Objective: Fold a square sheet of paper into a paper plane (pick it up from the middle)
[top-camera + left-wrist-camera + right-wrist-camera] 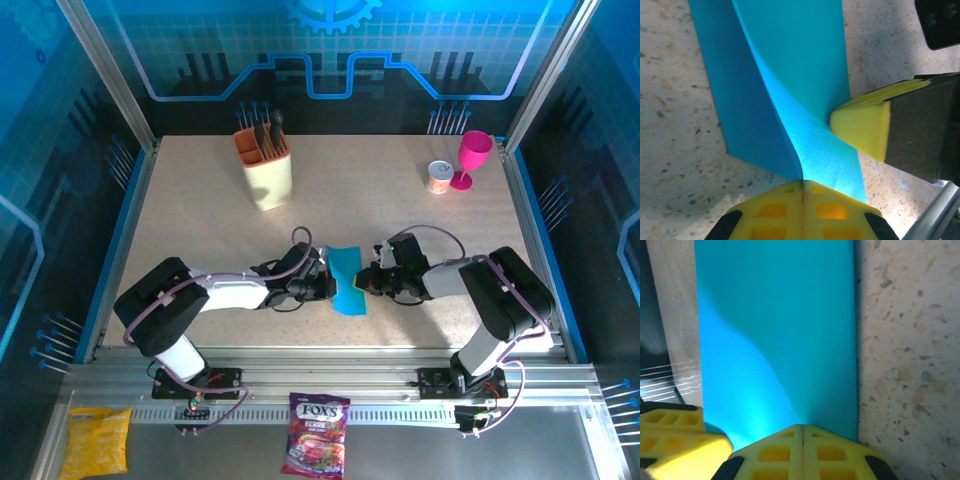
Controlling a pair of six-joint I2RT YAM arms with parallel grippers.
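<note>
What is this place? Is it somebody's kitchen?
Probably not: it looks like a robot test booth. A left arm and a right arm are bolted to a metal rail beside a speckled table, walled by panels with blue graphics. The utensil holder and pink goblet seem props.

The utensil holder (267,175) stands back left, the pink goblet (473,157) and small tin (439,177) back right. Table (360,190) between them lies open.
</note>
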